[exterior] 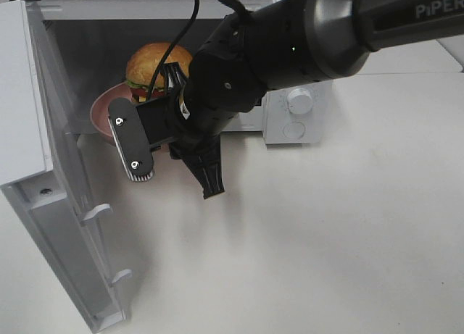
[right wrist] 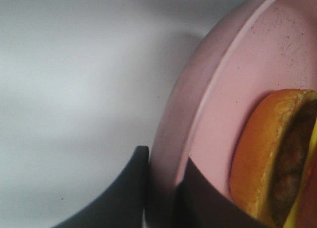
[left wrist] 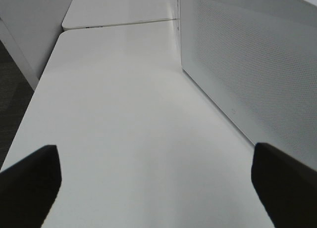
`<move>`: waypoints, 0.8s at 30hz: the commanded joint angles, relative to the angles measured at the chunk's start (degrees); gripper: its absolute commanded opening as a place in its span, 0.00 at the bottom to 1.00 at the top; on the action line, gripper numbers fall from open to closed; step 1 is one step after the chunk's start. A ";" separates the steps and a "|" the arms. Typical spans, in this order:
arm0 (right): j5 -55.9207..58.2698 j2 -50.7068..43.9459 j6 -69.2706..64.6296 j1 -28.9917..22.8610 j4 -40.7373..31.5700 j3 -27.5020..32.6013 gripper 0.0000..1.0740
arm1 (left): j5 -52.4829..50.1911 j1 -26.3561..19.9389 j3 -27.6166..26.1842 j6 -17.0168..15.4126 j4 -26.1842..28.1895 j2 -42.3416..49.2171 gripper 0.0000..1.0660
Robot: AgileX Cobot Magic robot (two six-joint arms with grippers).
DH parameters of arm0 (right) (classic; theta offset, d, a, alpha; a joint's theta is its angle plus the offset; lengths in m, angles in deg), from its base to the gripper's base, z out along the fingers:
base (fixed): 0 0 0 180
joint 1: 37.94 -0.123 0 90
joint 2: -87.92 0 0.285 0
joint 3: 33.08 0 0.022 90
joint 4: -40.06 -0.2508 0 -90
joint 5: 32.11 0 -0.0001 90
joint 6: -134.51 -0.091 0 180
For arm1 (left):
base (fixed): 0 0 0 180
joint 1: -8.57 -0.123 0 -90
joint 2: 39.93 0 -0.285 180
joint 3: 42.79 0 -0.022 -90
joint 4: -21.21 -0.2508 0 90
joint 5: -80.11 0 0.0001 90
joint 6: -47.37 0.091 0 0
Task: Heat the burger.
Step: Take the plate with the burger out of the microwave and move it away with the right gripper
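While the burger sits on a round pink plate just inside the mouth of the open microwave, its glossy brown domed bun shows above a band of green lettuce and a dark layer; the right wrist view shows the orange-brown bottom bun and patty edge resting on the plate's pink surface. At 3 o'clock of the burger in the high view, the black right arm covers much of the oven opening and hides the plate's right half. The right fingers are clamped on the plate's rim, one outside and one inside. The microwave door swings open toward 7 o'clock over the white bench. A white knob sits on the control panel. The left fingers stand wide apart over bare bench beside a perforated white panel.
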 commanded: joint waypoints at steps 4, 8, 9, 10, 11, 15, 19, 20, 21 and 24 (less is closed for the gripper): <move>-4.53 -6.07 -1.95 -1.15 1.38 6.70 0.00 | -0.63 -0.29 0.17 -0.06 0.11 1.03 0.94; -4.64 -9.68 -2.01 -1.15 1.43 11.00 0.00 | -0.63 -0.29 0.17 -0.06 0.11 1.03 0.94; -4.64 -10.49 -2.29 -1.15 1.49 12.09 0.00 | -0.63 -0.29 0.17 -0.06 0.11 1.03 0.94; -4.64 -10.49 -2.29 -1.15 1.49 12.09 0.00 | -0.63 -0.29 0.17 -0.06 0.11 1.03 0.94; -4.64 -12.26 -2.81 -1.15 2.41 14.21 0.00 | -0.63 -0.29 0.17 -0.06 0.11 1.03 0.94; -4.70 -16.79 -4.30 -1.15 4.07 19.31 0.00 | -0.63 -0.29 0.17 -0.06 0.11 1.03 0.94; -4.87 -19.37 -4.41 -1.15 4.24 22.35 0.00 | -0.63 -0.29 0.17 -0.06 0.11 1.03 0.94; -4.87 -19.37 -4.41 -1.15 4.24 22.35 0.00 | -0.63 -0.29 0.17 -0.06 0.11 1.03 0.94; -5.10 -21.26 -4.41 -1.15 4.24 24.12 0.00 | -0.63 -0.29 0.17 -0.06 0.11 1.03 0.94; -6.07 -24.01 -4.41 -1.15 4.24 26.76 0.00 | -0.63 -0.29 0.17 -0.06 0.11 1.03 0.94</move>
